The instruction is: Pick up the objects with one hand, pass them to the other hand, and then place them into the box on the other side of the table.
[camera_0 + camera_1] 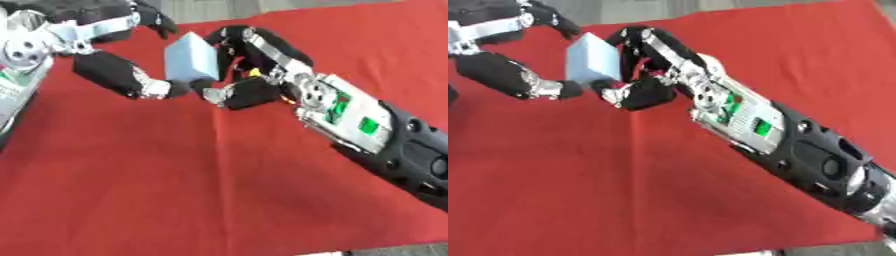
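left eye view
- block: I see a pale blue block held up above the red cloth, tilted, between both hands.
- left hand: my left hand comes in from the upper left; thumb tip on the block's lower edge, a curled finger at its top corner. Not pinching it.
- right hand: my right hand comes from the right; fingers curl over the block's right side, thumb just below it. Clamped on it, as far as I can tell.
- worktop: the cloth covers the worktop; grey floor past its far edge.

right eye view
- block: same block, same tilt, only my right hand holding it.
- right arm: forearm runs down to the lower right corner, green patches on the wrist.
- box: I can't see it in either view.
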Controlling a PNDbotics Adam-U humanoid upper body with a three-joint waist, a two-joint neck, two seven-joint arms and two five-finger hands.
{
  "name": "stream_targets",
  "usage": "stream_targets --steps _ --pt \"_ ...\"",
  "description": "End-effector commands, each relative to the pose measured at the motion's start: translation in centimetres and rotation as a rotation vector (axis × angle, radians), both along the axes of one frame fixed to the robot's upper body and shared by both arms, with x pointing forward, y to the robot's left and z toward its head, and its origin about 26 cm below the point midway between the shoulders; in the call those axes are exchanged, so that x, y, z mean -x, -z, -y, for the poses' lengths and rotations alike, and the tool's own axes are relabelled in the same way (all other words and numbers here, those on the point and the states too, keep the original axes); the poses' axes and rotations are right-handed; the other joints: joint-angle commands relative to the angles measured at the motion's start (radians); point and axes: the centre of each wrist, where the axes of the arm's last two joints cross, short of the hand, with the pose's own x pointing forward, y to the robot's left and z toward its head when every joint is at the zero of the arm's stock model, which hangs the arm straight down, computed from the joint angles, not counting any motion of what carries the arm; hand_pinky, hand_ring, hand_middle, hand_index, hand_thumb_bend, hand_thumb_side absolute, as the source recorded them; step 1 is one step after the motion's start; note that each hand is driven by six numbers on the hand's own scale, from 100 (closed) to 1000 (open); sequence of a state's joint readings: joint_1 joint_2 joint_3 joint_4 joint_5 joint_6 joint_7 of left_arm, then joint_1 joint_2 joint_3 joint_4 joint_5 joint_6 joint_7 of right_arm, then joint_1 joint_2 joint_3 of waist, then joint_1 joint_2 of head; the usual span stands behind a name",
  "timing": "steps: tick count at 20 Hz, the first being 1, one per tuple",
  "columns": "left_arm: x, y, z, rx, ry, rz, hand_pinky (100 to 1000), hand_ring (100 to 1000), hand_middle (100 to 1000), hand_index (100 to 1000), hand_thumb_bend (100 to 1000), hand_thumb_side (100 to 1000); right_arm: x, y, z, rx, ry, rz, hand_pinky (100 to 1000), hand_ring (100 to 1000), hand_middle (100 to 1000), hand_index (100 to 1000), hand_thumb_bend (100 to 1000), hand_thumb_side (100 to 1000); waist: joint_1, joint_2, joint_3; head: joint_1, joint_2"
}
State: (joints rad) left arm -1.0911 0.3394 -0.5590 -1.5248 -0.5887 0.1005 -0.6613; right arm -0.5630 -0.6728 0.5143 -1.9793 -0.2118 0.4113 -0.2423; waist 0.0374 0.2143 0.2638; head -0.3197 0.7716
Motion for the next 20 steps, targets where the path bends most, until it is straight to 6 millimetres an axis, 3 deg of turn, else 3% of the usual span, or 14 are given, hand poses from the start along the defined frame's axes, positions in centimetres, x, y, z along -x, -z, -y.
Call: stream_targets --steps 1,14,17,20 --pt "0.0 -0.6 0.1 0.010 -0.005 0.025 1000 903 776 908 509 670 0.3 -0.9 -0.1 -0.006 -0.011 0.034 273 471 354 214 138 100 -0.001 -0.011 -0.001 -0.001 -0.002" --pt "-0.8 0.6 1.2 0.025 -0.013 0.025 998 895 760 884 459 586 0.3 -0.9 -0.3 -0.008 -0.025 0.035 268 470 353 210 133 100 0.001 -0.009 -0.005 0.001 -0.002" --pt "-0.9 0.8 1.4 0.033 -0.016 0.024 994 890 748 864 416 503 0.3 -0.9 -0.3 -0.009 -0.028 0.035 267 470 353 209 132 100 0.001 -0.008 -0.006 0.000 -0.002" --pt "-1.0 0.9 1.4 0.059 -0.023 0.026 988 878 727 831 340 329 0.3 -0.9 -0.3 -0.008 -0.029 0.033 266 470 353 208 133 100 0.001 -0.008 -0.006 -0.001 -0.002"
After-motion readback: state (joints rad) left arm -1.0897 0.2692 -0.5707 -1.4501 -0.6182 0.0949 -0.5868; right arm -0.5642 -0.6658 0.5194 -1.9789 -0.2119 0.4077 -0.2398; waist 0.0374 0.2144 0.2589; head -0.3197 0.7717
